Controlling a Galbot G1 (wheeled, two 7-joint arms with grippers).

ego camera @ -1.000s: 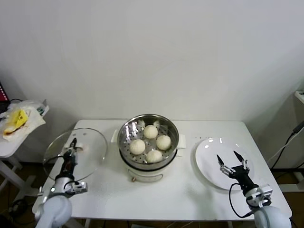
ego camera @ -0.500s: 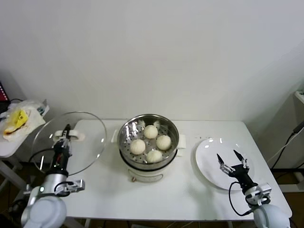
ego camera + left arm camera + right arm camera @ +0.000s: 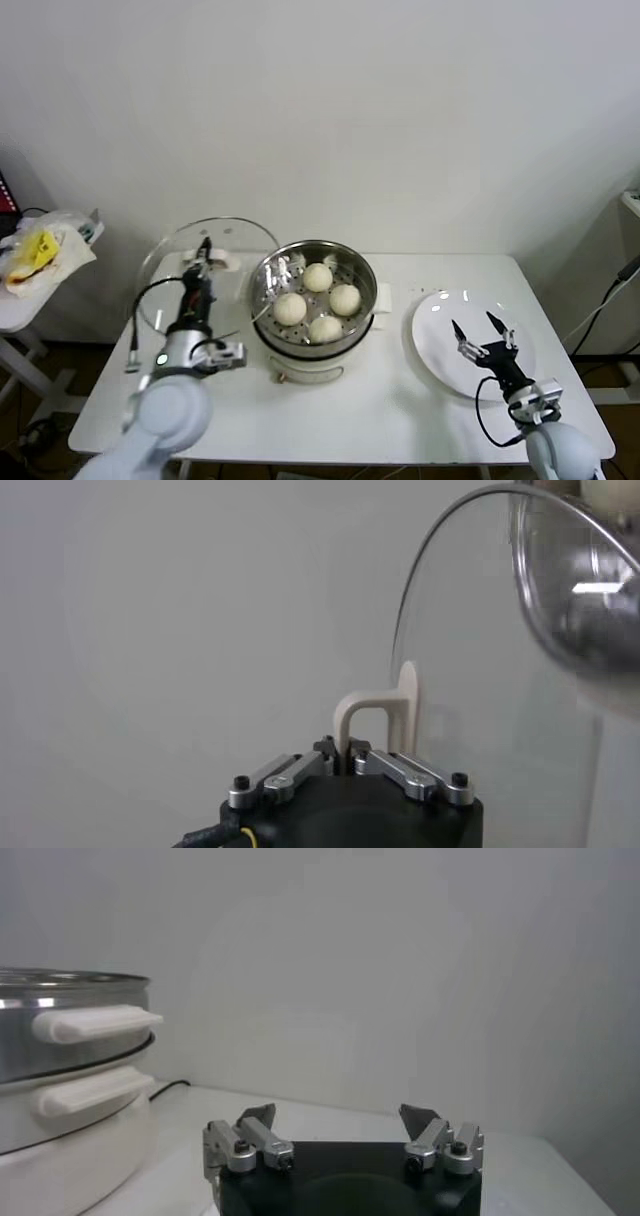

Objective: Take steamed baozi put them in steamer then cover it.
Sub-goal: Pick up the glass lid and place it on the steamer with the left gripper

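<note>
Several cream-white baozi [image 3: 317, 296] lie in the shiny steamer [image 3: 266, 285] on its white base at the table's middle. My left gripper [image 3: 204, 250] is shut on the white handle [image 3: 378, 715] of the clear glass lid [image 3: 175, 258]. It holds the lid tilted in the air just left of the steamer. In the left wrist view the lid [image 3: 470, 670] stands on edge beyond the jaws, with the steamer's rim [image 3: 575, 590] behind. My right gripper [image 3: 478, 333] is open and empty over the white plate [image 3: 440, 350].
The steamer's white side handle [image 3: 95, 1023] shows in the right wrist view. A side table with a yellow-and-white bag [image 3: 38, 255] stands at the far left. A wall runs behind the white table [image 3: 400, 410].
My left gripper has lifted the lid off the table's left part and carried it right, close to the steamer. The right gripper has barely shifted.
</note>
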